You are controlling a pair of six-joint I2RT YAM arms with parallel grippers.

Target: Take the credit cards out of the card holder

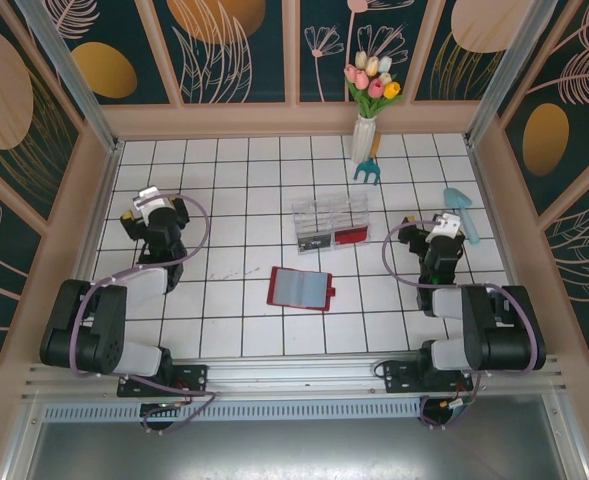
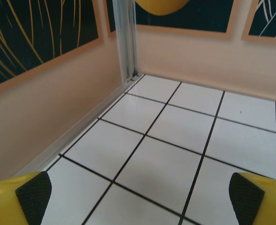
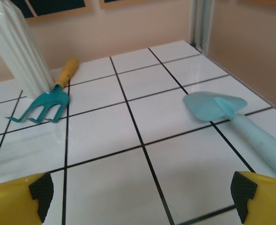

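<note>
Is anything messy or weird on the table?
Nothing looks spilled or broken. The card holder lies open in the middle, a bit crooked against the tiles.

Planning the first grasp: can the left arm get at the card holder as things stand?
Probably yes. The card holder lies open on the tiled table, and nothing stands between it and the open left gripper.
</note>
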